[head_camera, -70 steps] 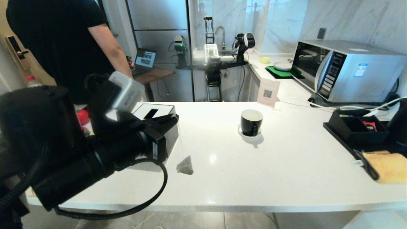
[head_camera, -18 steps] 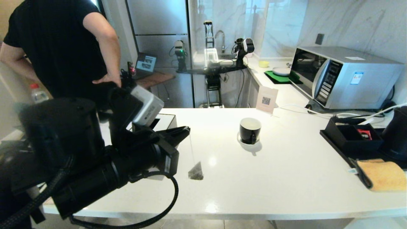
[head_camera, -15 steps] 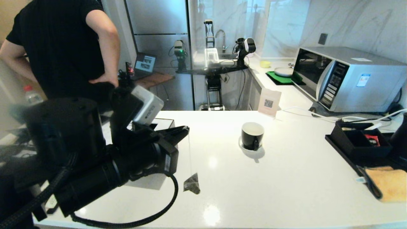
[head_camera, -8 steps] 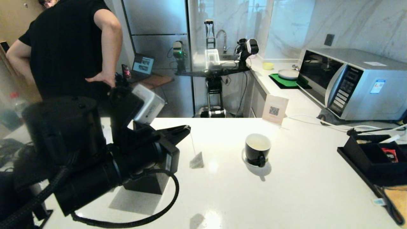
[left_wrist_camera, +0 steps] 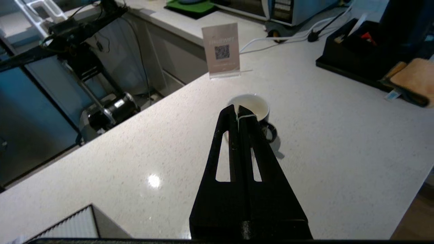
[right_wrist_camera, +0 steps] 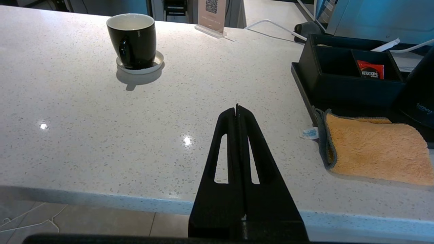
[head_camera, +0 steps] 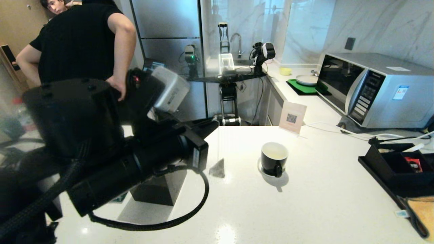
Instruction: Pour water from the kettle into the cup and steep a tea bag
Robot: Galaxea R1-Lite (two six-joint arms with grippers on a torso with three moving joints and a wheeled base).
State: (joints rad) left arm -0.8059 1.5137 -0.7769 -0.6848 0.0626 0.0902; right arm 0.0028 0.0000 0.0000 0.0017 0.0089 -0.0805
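My left gripper [head_camera: 213,124] is shut on the thin white string [left_wrist_camera: 246,116] of the tea bag [head_camera: 217,168]. The grey pyramid bag hangs low over the white counter, a short way left of the cup. In the left wrist view the fingers hide the bag. The black cup [head_camera: 274,158] with its white inside stands on a small white saucer [right_wrist_camera: 139,68], and my left gripper [left_wrist_camera: 237,110] points at its rim. The black kettle [right_wrist_camera: 419,98] shows at the far right edge. Water is in the cup. My right gripper [right_wrist_camera: 236,107] is shut and empty over the counter's front edge.
A black box of tea bags sits under my left arm. To the right stand a black organiser tray [head_camera: 395,166] with sachets and an orange cloth [right_wrist_camera: 373,149]. A QR sign [head_camera: 292,117] and a microwave [head_camera: 373,88] stand behind. A person [head_camera: 81,44] stands beyond the counter's left end.
The head view has shifted, so the whole scene sits differently. My left gripper has risen and moved toward the cup, and the hanging tea bag has come closer to it.
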